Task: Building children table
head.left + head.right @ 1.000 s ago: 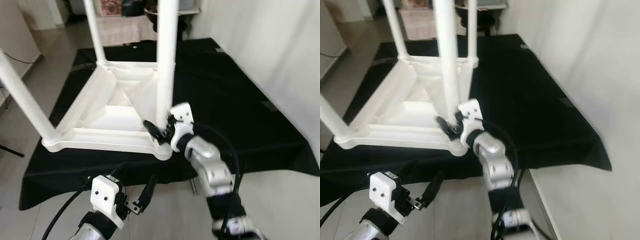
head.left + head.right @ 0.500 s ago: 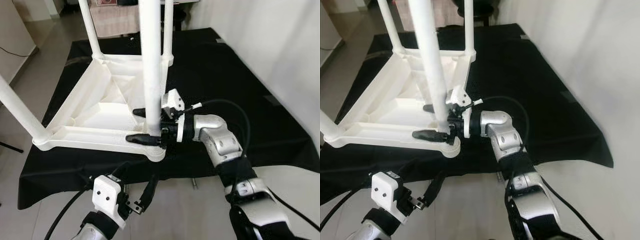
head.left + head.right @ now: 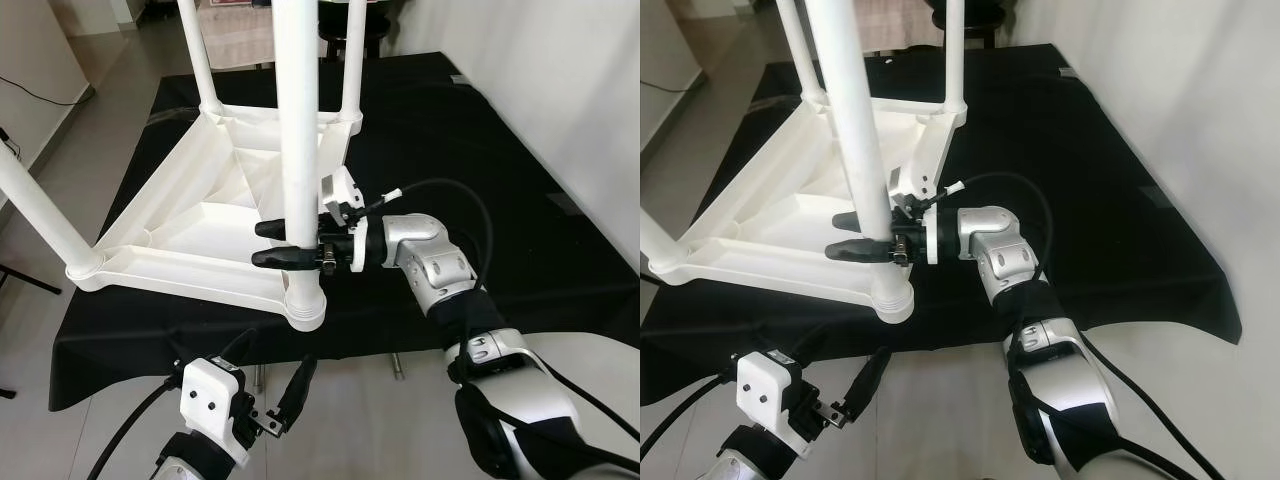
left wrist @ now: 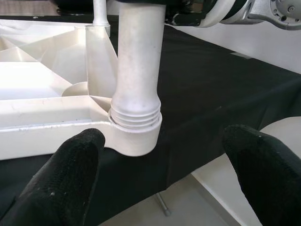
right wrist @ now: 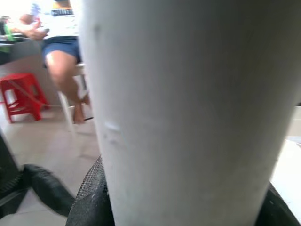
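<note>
right end effector point(image 3: 290, 243) clamps near leg point(image 3: 298, 150) | white table point(image 3: 190, 215) upside down

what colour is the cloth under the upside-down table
Black cloth, seen best in the left eye view.

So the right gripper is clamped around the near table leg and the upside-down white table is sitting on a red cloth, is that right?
Not quite: the cloth is black, not red, as the left eye view shows. The rest holds: the right gripper has a finger on each side of the near table leg, and the white table lies upside down on that cloth.
</note>
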Controlling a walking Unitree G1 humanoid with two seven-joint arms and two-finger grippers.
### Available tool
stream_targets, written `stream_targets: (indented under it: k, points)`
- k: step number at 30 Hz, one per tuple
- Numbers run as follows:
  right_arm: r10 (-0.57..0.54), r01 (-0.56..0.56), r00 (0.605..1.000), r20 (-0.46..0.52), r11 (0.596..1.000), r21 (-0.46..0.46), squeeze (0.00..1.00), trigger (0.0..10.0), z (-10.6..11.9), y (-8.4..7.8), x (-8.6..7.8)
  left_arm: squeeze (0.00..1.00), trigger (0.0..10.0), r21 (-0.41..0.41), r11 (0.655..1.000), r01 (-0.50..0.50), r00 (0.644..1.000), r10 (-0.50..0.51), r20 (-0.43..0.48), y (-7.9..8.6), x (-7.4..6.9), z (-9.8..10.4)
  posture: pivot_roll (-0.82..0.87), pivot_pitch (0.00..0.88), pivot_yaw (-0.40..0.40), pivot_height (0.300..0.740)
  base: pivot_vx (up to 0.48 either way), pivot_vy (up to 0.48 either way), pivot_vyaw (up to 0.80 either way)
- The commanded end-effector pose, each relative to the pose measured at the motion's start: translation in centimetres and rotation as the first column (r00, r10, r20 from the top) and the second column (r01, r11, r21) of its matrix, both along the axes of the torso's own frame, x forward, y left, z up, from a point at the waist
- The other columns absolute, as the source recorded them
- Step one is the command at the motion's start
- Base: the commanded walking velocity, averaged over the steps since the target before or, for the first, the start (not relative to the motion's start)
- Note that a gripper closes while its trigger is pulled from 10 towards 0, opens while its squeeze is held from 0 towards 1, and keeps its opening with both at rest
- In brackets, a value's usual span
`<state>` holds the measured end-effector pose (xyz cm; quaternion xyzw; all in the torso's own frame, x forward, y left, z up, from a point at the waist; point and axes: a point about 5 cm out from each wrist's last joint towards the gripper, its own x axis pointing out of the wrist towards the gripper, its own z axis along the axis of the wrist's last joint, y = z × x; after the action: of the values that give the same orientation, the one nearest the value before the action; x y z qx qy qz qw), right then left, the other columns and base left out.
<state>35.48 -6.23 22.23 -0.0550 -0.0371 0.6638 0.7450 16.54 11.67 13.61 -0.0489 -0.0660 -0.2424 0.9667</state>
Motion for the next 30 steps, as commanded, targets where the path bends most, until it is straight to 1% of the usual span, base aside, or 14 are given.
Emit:
stream_targets:
  k: [1, 5, 6, 7, 9, 10, 11, 15, 20, 22, 24, 25, 28, 30]
  points:
    - [-0.252, 0.251, 0.966, -0.054, 0.968, -0.01, 0.0, 0.0, -2.0, -2.4, 0.6, 0.0, 10.0, 0.013, 1.0, 0.001, 1.0, -0.001, -0.004, 0.0, -0.1, 0.0, 0.07, 0.151, -0.009, 0.74, 0.0, 0.0, 0.0]
    - [-0.388, 0.386, 0.917, -0.088, 0.921, -0.047, 0.0, 0.0, -3.3, -3.5, 0.6, 0.0, 10.0, 0.014, 1.0, -0.002, 1.0, 0.002, -0.003, 0.1, -0.1, 0.0, 0.07, 0.151, -0.01, 0.74, 0.0, 0.0, 0.0]
    - [-0.637, 0.623, 0.769, -0.057, 0.766, -0.156, 0.0, 0.0, -5.3, -4.7, 0.6, 0.0, 10.0, 0.014, 1.0, -0.005, 1.0, 0.005, -0.001, 0.2, -0.1, 0.0, 0.06, 0.148, -0.011, 0.74, 0.0, 0.0, 0.0]
    - [-0.898, 0.872, 0.44, 0.005, 0.426, -0.242, 0.0, 0.0, -6.9, -7.2, 0.1, 0.0, 10.0, 0.015, 1.0, -0.007, 1.0, 0.007, 0.0, 0.3, 0.0, 0.0, 0.05, 0.145, -0.015, 0.74, 0.0, 0.0, 0.0]
    - [-0.898, 0.872, 0.44, 0.005, 0.426, -0.242, 0.0, 0.0, -6.9, -7.2, 0.1, 0.0, 10.0, 0.015, 1.0, -0.007, 1.0, 0.007, 0.0, 0.3, 0.0, 0.0, 0.05, 0.145, -0.015, 0.74, 0.0, 0.0, 0.0]
    - [-0.946, 0.912, 0.325, 0.007, 0.312, -0.265, 0.0, 0.0, -8.1, -7.2, -2.3, 0.0, 10.0, 0.018, 1.0, -0.007, 1.0, 0.007, 0.001, 0.5, 0.1, 0.0, 0.06, 0.138, -0.008, 0.74, 0.0, 0.0, 0.0]
    - [-0.957, 0.919, 0.291, -0.001, 0.28, -0.277, 0.0, 0.0, -8.8, -6.8, -3.9, 0.0, 10.0, 0.021, 1.0, -0.008, 1.0, 0.008, 0.002, 0.6, 0.3, -0.1, 0.03, 0.117, 0.0, 0.74, 0.0, 0.0, 0.0]
    - [-0.911, 0.881, 0.412, -0.039, 0.408, -0.238, 0.0, 0.0, -8.8, -4.8, -4.3, 0.0, 10.0, 0.027, 1.0, -0.003, 1.0, 0.003, 0.005, 0.6, 0.7, -0.3, 0.07, 0.105, -0.025, 0.74, 0.0, 0.0, 0.0]
    - [-0.895, 0.872, 0.445, -0.046, 0.444, -0.204, 0.0, 0.0, -8.1, -3.3, -3.4, 0.0, 10.0, 0.036, 0.999, -0.029, 1.0, 0.028, 0.013, 0.8, 0.8, -0.3, 0.07, 0.093, -0.025, 0.74, 0.0, 0.0, 0.0]
    - [-0.886, 0.865, 0.46, -0.061, 0.463, -0.194, 0.09, 10.0, -7.8, -2.6, -3.4, 0.0, 10.0, 0.037, 0.998, -0.044, 0.999, 0.044, 0.015, 0.9, 0.8, -0.4, 0.08, 0.082, -0.023, 0.74, 0.0, 0.0, 0.0]
    - [-0.886, 0.865, 0.46, -0.061, 0.463, -0.194, 0.09, 10.0, -7.8, -2.6, -3.4, 0.0, 10.0, 0.037, 0.998, -0.044, 0.999, 0.044, 0.015, 0.9, 0.8, -0.4, 0.08, 0.082, -0.023, 0.74, 0.0, 0.0, 0.0]
    - [-0.873, 0.851, 0.483, -0.074, 0.487, -0.194, 1.0, 10.0, -7.6, -1.9, -3.5, 0.0, 10.0, 0.037, 0.998, -0.043, 0.999, 0.043, 0.014, 0.9, 0.8, -0.4, 0.08, 0.081, -0.022, 0.74, 0.0, 0.0, 0.0]
    - [-0.868, 0.85, 0.487, -0.096, 0.496, -0.18, 1.0, 10.0, -7.2, -1.5, -3.4, 0.0, 10.0, 0.036, 0.999, -0.039, 0.999, 0.039, 0.012, 0.9, 0.8, -0.4, 0.08, 0.08, -0.019, 0.74, 0.0, 0.0, 0.0]
    - [-0.814, 0.808, 0.574, -0.093, 0.581, -0.095, 1.0, 10.0, -5.5, -1.0, -2.4, 0.0, 10.0, 0.035, 0.999, -0.032, 0.999, 0.031, 0.01, 0.8, 0.8, -0.4, 0.09, 0.084, -0.018, 0.74, 0.0, 0.0, 0.0]
